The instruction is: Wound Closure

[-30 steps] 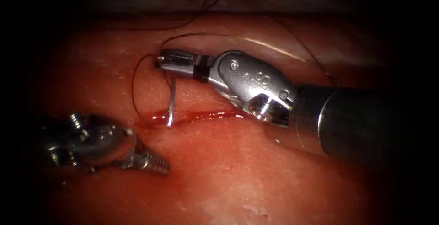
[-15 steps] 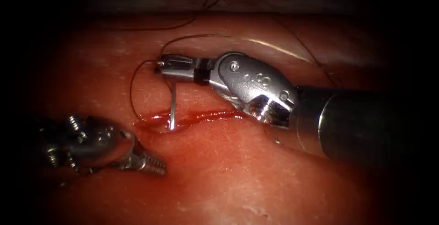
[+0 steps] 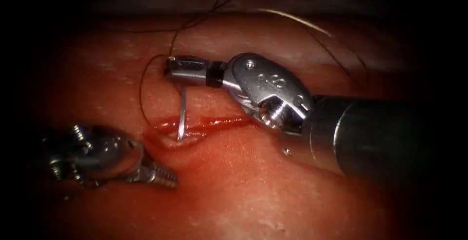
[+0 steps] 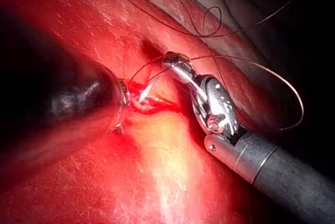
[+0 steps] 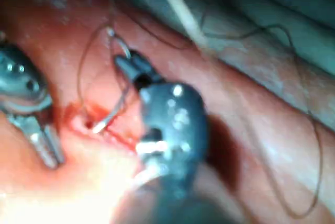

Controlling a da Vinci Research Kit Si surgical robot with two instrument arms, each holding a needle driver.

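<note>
At the cut (image 3: 195, 123), right tool (image 3: 170, 67) is pinching needle (image 3: 181, 115) near its tail, tip seemingly entering tissue (image 3: 253, 181); left tool (image 3: 163, 175), jaws slightly open, is holding nothing; rotating along the curve seems advisable

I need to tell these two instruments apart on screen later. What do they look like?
The right arm's tool has a dark, round shaft, a shiny silver wrist housing with small embossed markings and round pins, a black band, then slim silver jaws. The left arm's tool has a bulkier silver wrist with exposed screws and ridged, serrated silver jaws.
</note>
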